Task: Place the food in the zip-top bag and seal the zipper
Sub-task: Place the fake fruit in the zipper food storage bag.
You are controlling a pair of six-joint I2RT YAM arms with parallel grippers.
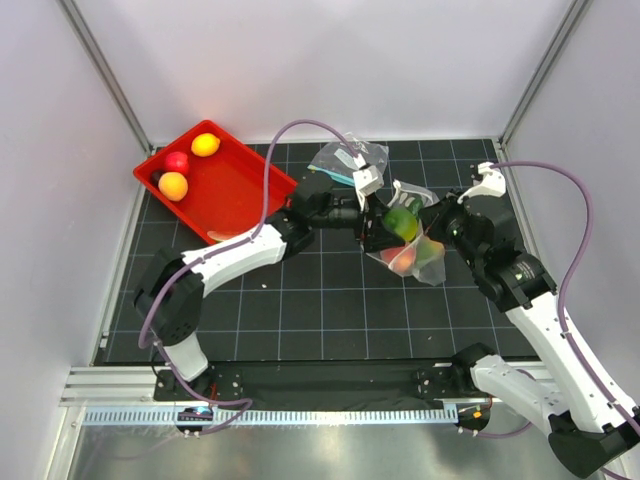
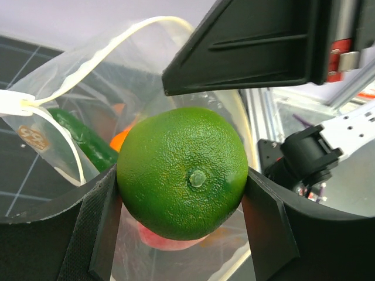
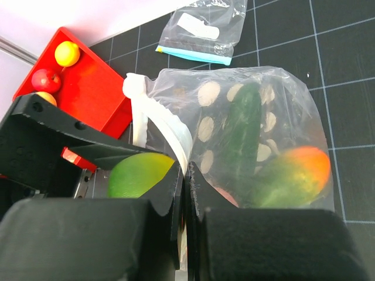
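My left gripper [image 2: 183, 202] is shut on a green lime [image 2: 183, 172] and holds it at the open mouth of the dotted zip-top bag [image 3: 258, 140]. In the top view the lime [image 1: 401, 222] sits over the bag [image 1: 415, 255] at table centre-right. My right gripper [image 3: 186, 175] is shut on the bag's pale zipper strip [image 3: 170, 132], holding the rim up. Inside the bag lie a dark green cucumber [image 3: 243, 134], an orange-green fruit [image 3: 293, 172] and a pink piece [image 2: 161, 240]. The zipper [image 2: 88, 64] curves open in the left wrist view.
A red tray [image 1: 235, 190] at the back left holds a yellow fruit [image 1: 205, 145], a red apple [image 1: 177, 162] and an orange fruit [image 1: 172, 186]. A smaller clear pouch with a teal strip [image 1: 340, 160] lies behind the bag. Grey walls enclose the black gridded mat.
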